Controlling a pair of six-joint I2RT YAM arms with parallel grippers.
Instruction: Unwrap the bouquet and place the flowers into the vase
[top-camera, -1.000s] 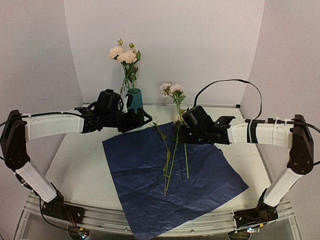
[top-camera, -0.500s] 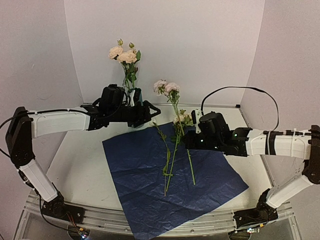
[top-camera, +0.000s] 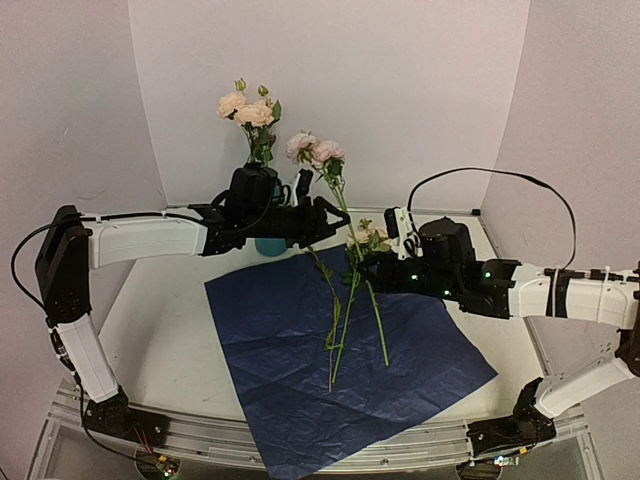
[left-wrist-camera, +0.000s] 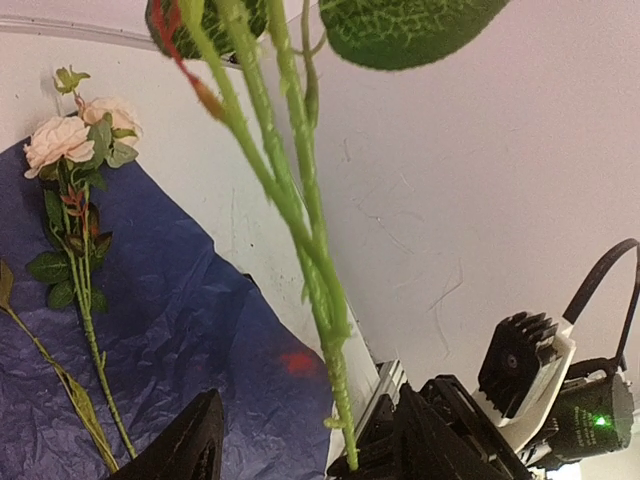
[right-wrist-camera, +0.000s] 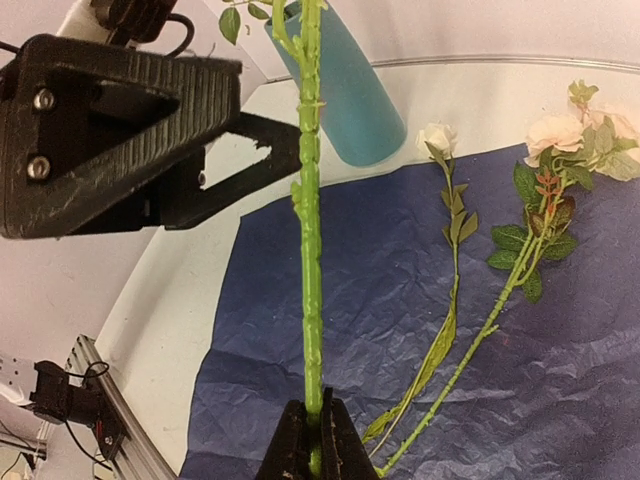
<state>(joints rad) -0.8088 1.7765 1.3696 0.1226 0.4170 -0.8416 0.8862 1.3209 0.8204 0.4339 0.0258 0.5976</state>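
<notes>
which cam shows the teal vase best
Right wrist: the tall teal cylinder vase shows most of its side. Top view: the left arm hides nearly all of it; left wrist view misses it.

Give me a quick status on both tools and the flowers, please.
Right tool shut on upright flower stem. Left tool open around same stem. Vase already holds blooms; two flowers lie on paper.

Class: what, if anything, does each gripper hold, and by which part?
The right gripper is shut on a flower, pinching the middle of its green stem and holding it upright. The left gripper is open by that stem, holding nothing.
</notes>
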